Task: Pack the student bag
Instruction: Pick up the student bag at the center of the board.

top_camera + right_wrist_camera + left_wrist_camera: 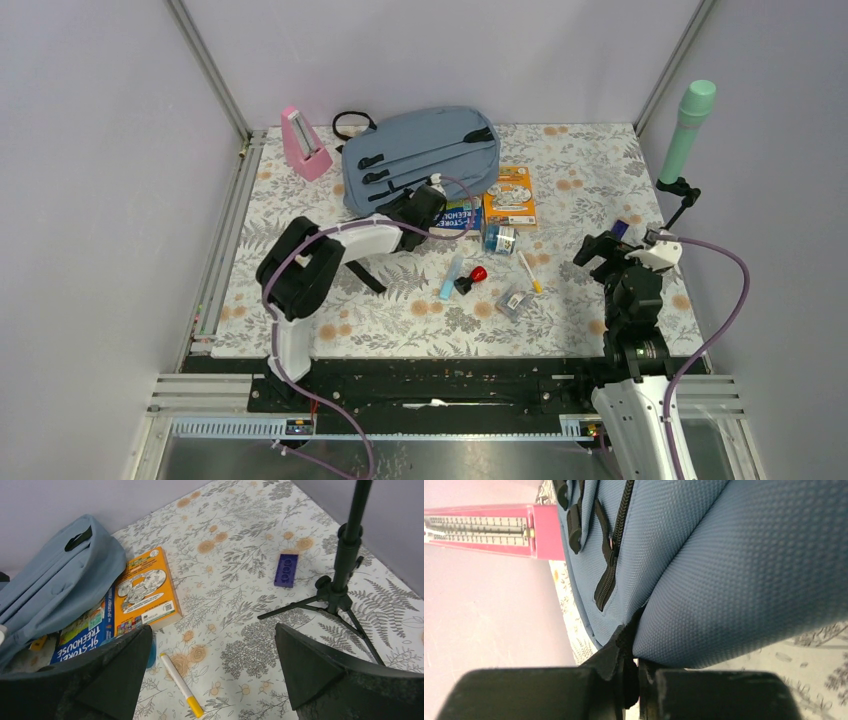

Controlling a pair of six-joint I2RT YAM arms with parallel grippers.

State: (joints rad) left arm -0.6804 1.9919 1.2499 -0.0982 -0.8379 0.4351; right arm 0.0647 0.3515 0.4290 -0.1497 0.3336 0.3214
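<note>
The left gripper (636, 682) is pinched tight on a black fabric tab (623, 642) at the lower edge of the student bag (734, 570). The bag's grey-blue cloth bulges above the gripper and to its right. A black zipper (610, 560) runs up the bag just above and left of the gripper. Farther up and left is a pink metronome (489, 530) with a printed scale. The floral counter (814, 680) shows to the right, below the bag.

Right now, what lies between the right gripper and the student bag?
In the top view: an orange book, a blue book and a small jar.
</note>
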